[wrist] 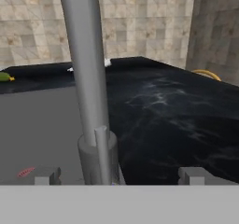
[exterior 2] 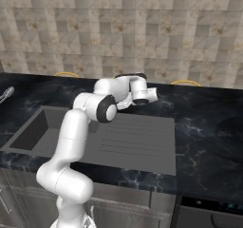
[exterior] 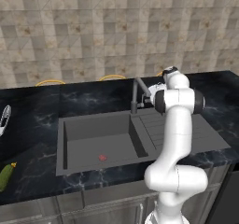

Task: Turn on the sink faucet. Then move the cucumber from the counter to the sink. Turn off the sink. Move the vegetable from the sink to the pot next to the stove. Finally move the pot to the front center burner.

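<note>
The white arm's gripper [wrist: 119, 175] has its jaws wide, right by the slim dark grey metal faucet [wrist: 88, 78]; the yellow-green cucumber [exterior: 5, 175] lies at the lower left on the black counter [exterior: 32, 120].

Even, shadowless rendered light; soft, low-resolution pictures.

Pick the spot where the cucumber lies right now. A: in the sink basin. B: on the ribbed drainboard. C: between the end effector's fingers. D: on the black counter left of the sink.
D: the cucumber lies on the counter left of the sink, whose basin holds just a red mark; the open end effector is up at the faucet.
</note>
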